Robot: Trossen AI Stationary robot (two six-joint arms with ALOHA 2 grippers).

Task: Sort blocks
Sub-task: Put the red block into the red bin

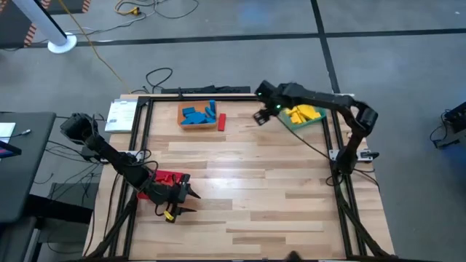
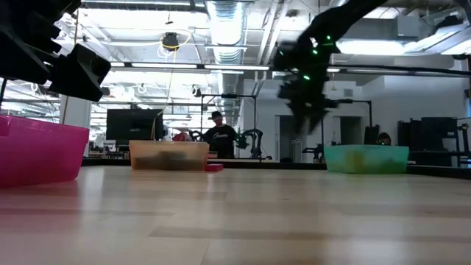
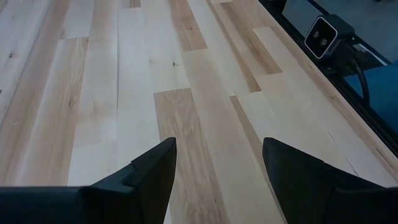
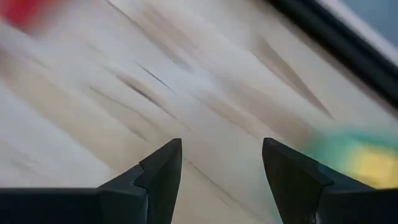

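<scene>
Blue blocks (image 1: 196,115) lie in an orange bin (image 1: 182,124) at the table's far side. One red block (image 1: 222,121) lies flat on the table against that bin's right side, and it also shows in the low view (image 2: 214,168). Yellow blocks (image 1: 304,113) fill a green bin (image 1: 291,124) at the far right. My right gripper (image 1: 260,115) hangs open above the table between the red block and the green bin, with nothing between its fingers (image 4: 221,155). My left gripper (image 1: 191,202) stands open near the front left, over bare wood (image 3: 217,155).
A red bin (image 1: 166,177) stands by my left gripper and shows pink at the low view's left (image 2: 37,151). A small camera (image 3: 322,36) sits at the table's dark frame rail. A person (image 2: 218,136) stands in the room beyond. Bare wood spans the table's middle and right.
</scene>
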